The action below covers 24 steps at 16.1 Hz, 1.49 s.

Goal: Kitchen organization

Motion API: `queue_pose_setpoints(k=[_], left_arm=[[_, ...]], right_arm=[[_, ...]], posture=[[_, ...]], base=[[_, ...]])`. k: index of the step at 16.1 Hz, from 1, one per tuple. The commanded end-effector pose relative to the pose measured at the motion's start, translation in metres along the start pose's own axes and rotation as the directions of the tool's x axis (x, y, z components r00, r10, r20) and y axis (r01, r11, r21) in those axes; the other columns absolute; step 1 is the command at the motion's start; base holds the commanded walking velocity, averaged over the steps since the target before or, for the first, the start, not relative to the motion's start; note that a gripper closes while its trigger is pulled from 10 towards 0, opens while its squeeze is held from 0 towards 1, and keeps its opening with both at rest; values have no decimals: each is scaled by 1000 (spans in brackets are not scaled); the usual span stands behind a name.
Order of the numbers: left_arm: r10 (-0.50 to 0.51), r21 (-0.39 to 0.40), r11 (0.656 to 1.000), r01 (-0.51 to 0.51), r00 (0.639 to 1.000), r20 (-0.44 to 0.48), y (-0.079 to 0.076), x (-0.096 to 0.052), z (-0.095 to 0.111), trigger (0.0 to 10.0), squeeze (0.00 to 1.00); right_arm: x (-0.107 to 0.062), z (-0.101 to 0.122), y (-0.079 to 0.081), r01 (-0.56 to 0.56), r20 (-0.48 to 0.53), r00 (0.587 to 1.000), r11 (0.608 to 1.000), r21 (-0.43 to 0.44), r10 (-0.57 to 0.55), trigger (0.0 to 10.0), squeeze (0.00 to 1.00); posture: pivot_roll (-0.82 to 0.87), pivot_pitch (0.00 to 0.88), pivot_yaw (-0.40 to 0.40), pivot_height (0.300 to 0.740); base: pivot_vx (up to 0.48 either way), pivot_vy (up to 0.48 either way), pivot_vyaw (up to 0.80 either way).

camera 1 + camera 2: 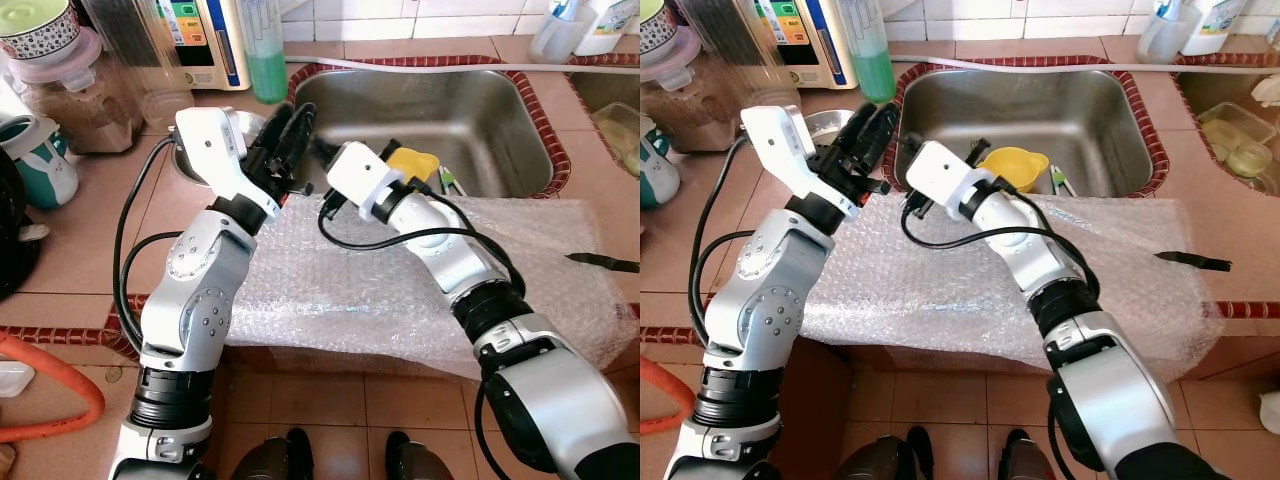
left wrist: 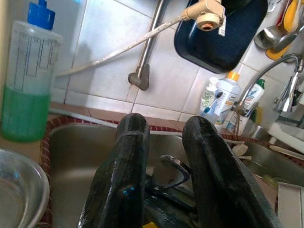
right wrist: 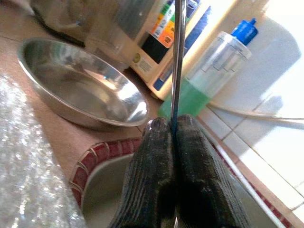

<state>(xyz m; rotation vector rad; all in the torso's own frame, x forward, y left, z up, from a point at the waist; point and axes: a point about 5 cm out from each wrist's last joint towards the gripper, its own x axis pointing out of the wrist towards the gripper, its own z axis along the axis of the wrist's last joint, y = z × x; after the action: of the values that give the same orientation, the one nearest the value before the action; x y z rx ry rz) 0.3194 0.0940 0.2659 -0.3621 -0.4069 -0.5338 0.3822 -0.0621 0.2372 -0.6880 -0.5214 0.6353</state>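
Both arms raised over the counter (image 1: 330,400) at the sink (image 1: 470,110) edge. Right hand (image 3: 172,130): two fingers pressed together on one thin metal rod (image 3: 178,61), rod upright. Left hand (image 2: 166,142): two fingers narrowly apart, the rod's curved end between them. One steel bowl (image 3: 80,90), one green-liquid bottle (image 3: 209,71), one bubble-wrap sheet (image 1: 400,290), one yellow cup (image 1: 1012,165) in sink.

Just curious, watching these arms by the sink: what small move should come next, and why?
Probably the left gripper should close on the thin metal rod. The right gripper pinches it with fingers shut by the sink, and the left's fingers stand apart right beside it.
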Motion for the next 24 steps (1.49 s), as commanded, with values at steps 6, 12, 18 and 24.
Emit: queue_pose_setpoints(k=[6, 12, 18, 24], left_arm=[[164, 132, 977, -169, 985, 50, 32, -11, 8, 10000, 1000], [141, 290, 947, -142, 990, 24, 38, -16, 2, 10000, 1000], [143, 413, 903, -122, 989, -20, 47, -23, -10, 10000, 1000], [114, 458, 887, -56, 989, -98, 54, -22, -20, 10000, 114]], right_arm=[[-18, -26, -20, 132, -147, 979, 987, -90, -144, 0, 0], [-58, -71, -26, 246, -369, 888, 962, -121, -274, 0, 0], [-69, -87, -23, 308, -482, 823, 949, -65, -300, 10000, 1000], [-56, -80, -20, 323, -477, 831, 946, -3, -286, 10000, 1000]], posture=[[-110, 227, 138, 740], [-111, 215, 154, 740], [-99, 198, 151, 740], [-76, 197, 131, 740]], base=[[0, 0, 0], [0, 0, 0], [0, 0, 0], [0, 0, 0]])
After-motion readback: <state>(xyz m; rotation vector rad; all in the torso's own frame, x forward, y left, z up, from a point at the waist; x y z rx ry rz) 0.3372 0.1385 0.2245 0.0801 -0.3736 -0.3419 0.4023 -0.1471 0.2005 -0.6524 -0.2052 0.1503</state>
